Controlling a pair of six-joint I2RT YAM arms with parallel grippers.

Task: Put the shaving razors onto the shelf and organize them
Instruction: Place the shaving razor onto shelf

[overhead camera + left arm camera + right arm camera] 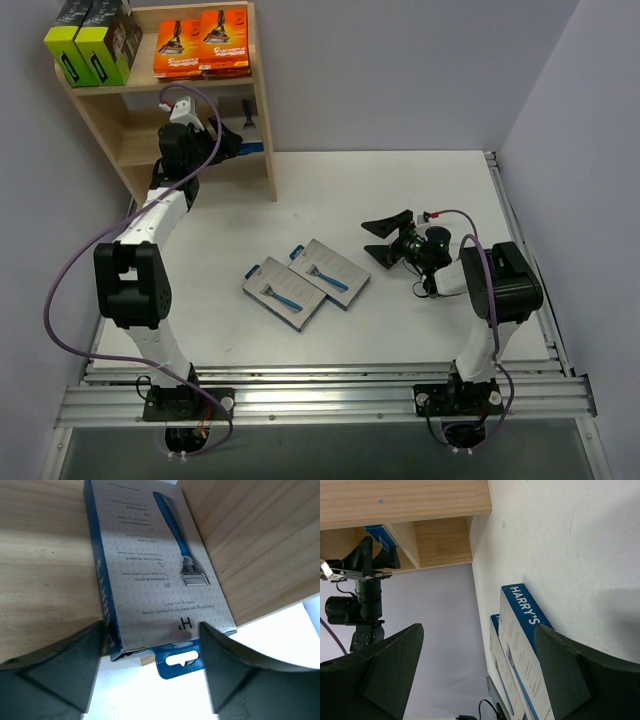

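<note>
the shelved grey card (160,575) lies flat on the shelf (45,580), mid-frame in the left wrist view. the left gripper (150,630) stands released, jaws flanking its near edge. treat placement as done. next you back out straight, then collect the table cards (284,292), centre frame. the right gripper (383,240) is released, empty.

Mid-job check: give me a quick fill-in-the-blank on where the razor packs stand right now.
____ flat grey razor cards lie on the white table.
In the top view, the flat orange packs sit ____ of the black boxes with lime-green sides on the top tier of the light wooden shelf.
The right gripper stands ____, holding nothing.
Missing: two; right; open.
</note>
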